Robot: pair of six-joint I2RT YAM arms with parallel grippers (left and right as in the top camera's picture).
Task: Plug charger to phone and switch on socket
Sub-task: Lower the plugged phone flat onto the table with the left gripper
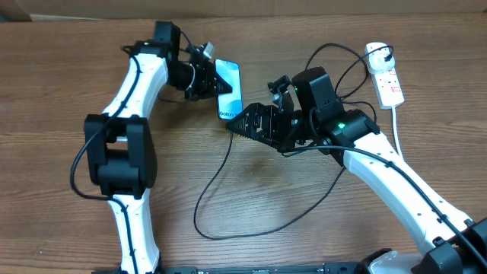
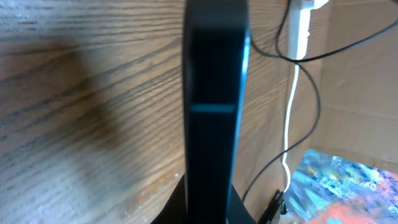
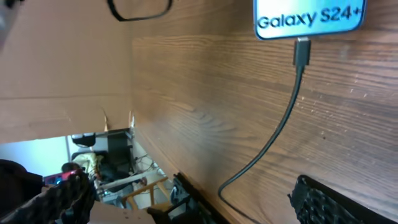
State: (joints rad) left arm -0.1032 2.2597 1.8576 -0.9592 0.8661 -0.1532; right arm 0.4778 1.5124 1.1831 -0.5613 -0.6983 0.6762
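Observation:
The phone point(image 1: 230, 76) is tilted up off the table with my left gripper point(image 1: 209, 80) shut on it. In the left wrist view I see the phone point(image 2: 214, 93) edge-on between the jaws of that gripper point(image 2: 208, 208). The charger point(image 3: 281, 121) is a thin black cable, and its connector point(image 3: 302, 51) meets the bottom edge of the phone point(image 3: 309, 18) under the "Galaxy S24+" text. My right gripper point(image 1: 255, 125) stands open just right of that end. In its own view the gripper point(image 3: 199, 205) holds nothing. The white socket point(image 1: 388, 80) lies at the far right.
The charger cable point(image 1: 196, 213) loops across the middle of the table and runs back towards the socket, where a black plug point(image 1: 378, 53) sits. A thick white cord point(image 1: 399, 133) trails from the socket towards the front. Cardboard walls stand behind the table.

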